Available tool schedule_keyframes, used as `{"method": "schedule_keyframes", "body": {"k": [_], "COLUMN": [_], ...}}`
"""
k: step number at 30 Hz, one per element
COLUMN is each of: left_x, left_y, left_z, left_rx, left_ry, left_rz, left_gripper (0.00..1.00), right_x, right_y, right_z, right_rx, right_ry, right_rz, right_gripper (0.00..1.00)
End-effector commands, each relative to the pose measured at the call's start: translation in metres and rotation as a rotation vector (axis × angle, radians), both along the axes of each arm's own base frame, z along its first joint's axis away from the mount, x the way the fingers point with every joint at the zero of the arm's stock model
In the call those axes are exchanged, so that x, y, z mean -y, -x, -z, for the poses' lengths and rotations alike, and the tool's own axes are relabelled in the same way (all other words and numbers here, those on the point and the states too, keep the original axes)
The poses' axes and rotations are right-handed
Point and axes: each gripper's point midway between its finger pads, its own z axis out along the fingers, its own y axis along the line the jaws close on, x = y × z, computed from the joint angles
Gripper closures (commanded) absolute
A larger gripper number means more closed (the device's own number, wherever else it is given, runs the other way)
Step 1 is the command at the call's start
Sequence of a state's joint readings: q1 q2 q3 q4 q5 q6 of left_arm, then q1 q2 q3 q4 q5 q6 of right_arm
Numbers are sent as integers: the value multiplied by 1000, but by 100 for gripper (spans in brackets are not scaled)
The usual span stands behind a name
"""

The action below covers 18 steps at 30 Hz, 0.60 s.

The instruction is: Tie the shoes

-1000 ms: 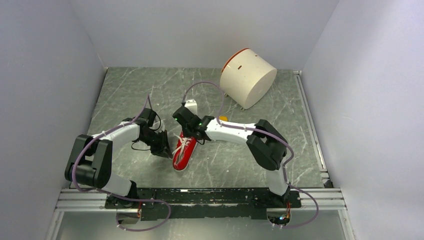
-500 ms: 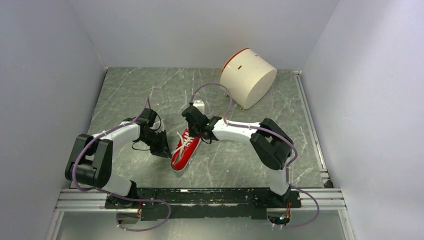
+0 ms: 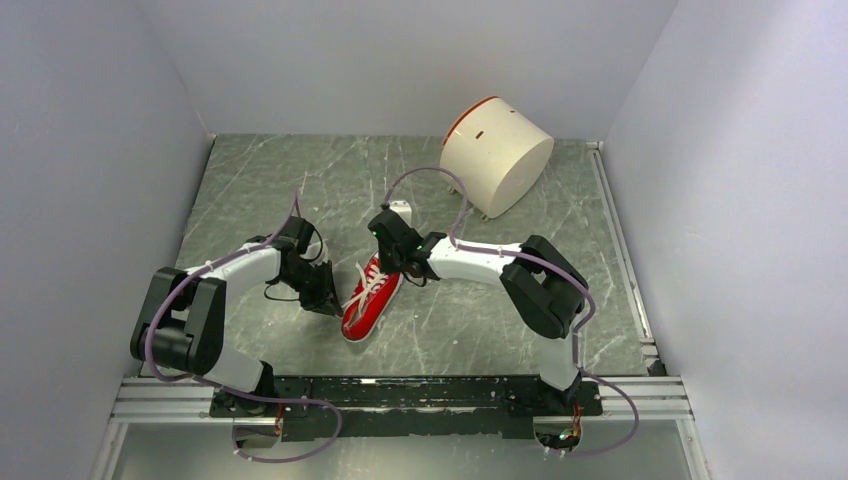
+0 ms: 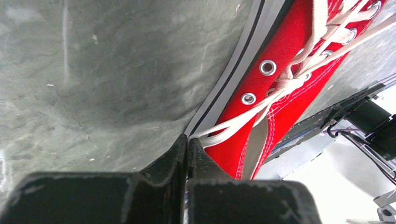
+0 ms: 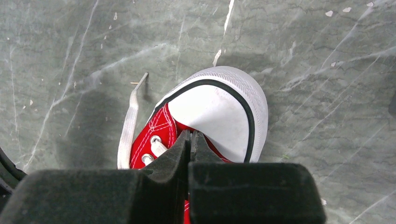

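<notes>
A small red sneaker (image 3: 366, 310) with white laces lies on the grey marble table between my two grippers. In the right wrist view its white toe cap (image 5: 219, 109) points away from the camera. My left gripper (image 3: 328, 304) is just left of the shoe. In the left wrist view it (image 4: 187, 138) is shut on a white lace (image 4: 224, 130) that runs taut to the eyelets of the shoe (image 4: 280, 70). My right gripper (image 3: 397, 272) sits over the shoe's far end. It (image 5: 192, 134) is shut, tips over the red canvas behind the toe cap, with nothing seen between them. A loose lace end (image 5: 128, 126) lies on the table.
A white cylinder with a red rim (image 3: 495, 155) lies on its side at the back right. A small white block (image 3: 400, 210) sits behind the right wrist. Grey walls close in both sides. A black rail (image 3: 420, 390) runs along the near edge.
The right gripper has shifted right and slightly away, and the shoe's far end has swung right with it. The left gripper has stayed put, still shut.
</notes>
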State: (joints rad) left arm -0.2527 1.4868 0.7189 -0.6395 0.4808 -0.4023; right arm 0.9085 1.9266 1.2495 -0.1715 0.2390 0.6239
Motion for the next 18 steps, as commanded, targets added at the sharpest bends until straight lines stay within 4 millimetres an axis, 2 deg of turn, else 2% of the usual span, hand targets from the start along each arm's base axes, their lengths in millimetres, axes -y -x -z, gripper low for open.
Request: {"method": "schedule_keyframes", "body": {"k": [1,4,6,10,11,12,13,16,17,18], "left_x": [-21,-21,-19,-1,1,0,-1,-8,-11,-14], "left_y": [29,29,28,17,12,6,-1,-22,-25,-29], "left_z": [9,8,7,0,-4,-8,-14,-39,-45,-52], "left_rx": [-99,-90,-84,-43,-32,-13,15,112,137,169], "left_ry": [-118,-115,-102,18,28,16,4,-38,-51,-65], "left_rz": [6,5,6,28,21,13,5,-11,-14,-13], "left_gripper": [95,95,95,95,78,63,57,36,24,19], "right_x": [42,44,38,24,23,22,23,32,35,40], "right_y": [-34,-35,-33,-25,-23,-22,-22,-18,-16,-13], "right_z": [-1,-3,-6,-15,-21,-30,-38,-61,-68,-76], "right_rx": [81,88,101,91,95,107,115,118,120,124], "right_ry": [86,80,79,74,58,43,37,66,70,71], "right_rz": [125,122,79,5,-9,-20,-21,-47,-53,-53], "right_gripper": [100,100,100,100,94,82,66,34,24,16]}}
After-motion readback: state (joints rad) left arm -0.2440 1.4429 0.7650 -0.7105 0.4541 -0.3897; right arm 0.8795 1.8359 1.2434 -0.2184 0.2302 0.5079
